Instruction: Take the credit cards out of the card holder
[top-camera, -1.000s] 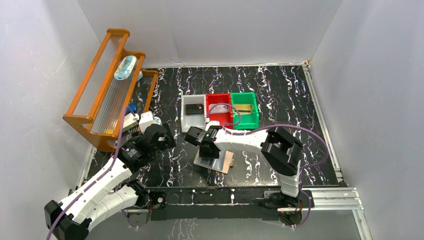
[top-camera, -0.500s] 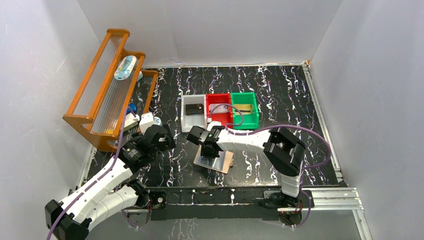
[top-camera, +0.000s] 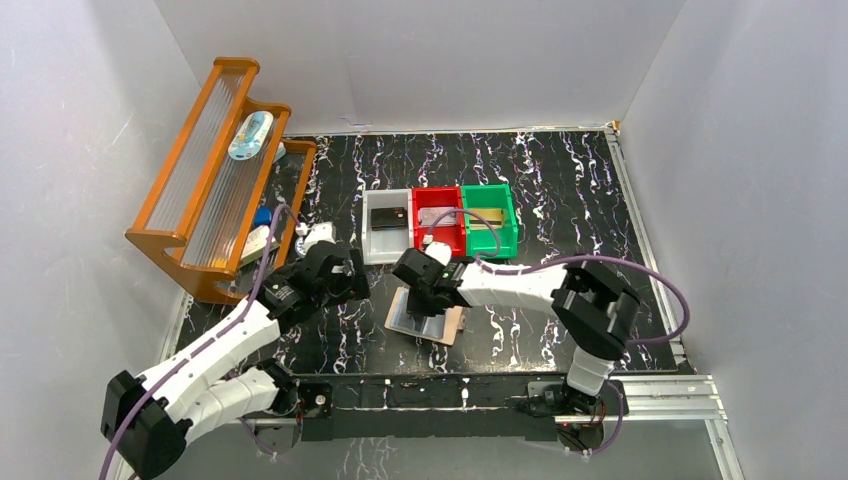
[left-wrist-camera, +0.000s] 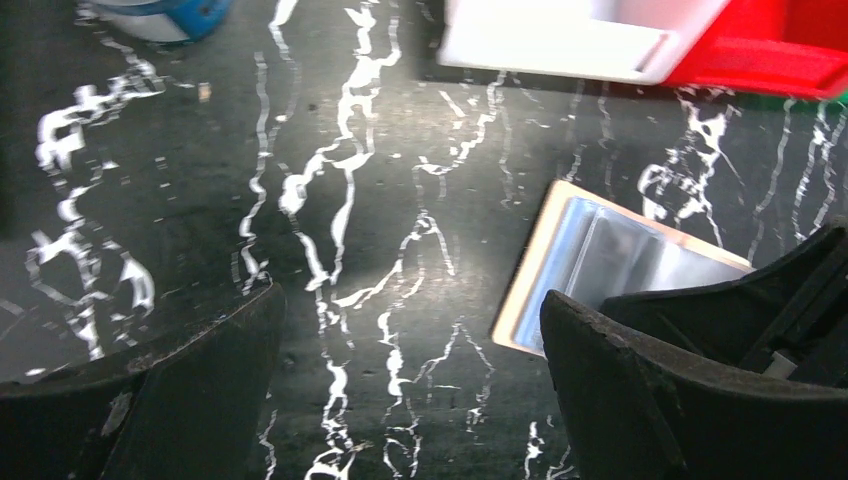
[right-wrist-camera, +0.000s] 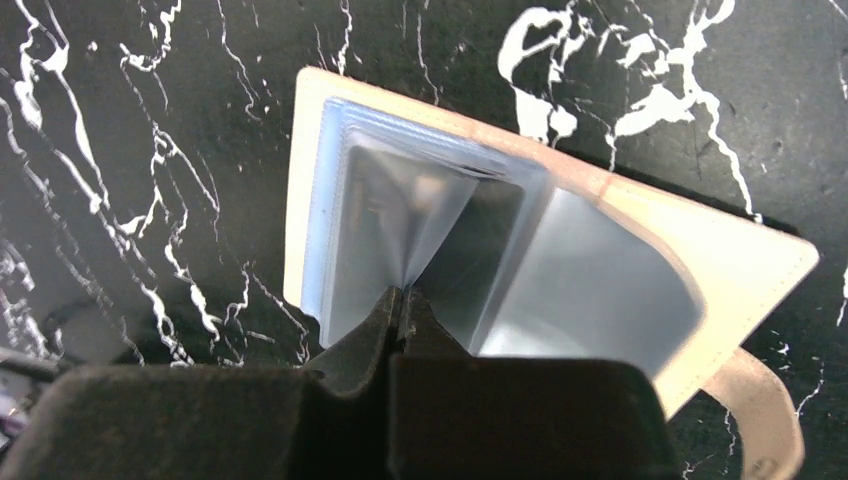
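My right gripper is pinched shut on a pale blue pocket sleeve of the card holder, which lies open just nearside of the red bin — whether a card is caught, I cannot tell. I should lift slowly. My left gripper, wide open and empty, could pin the leather.

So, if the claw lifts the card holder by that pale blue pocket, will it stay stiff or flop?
Probably floppy: the pocket tents up where the right claw pinches it. Its glossy film may slip. The card holder looks thin, likely light.
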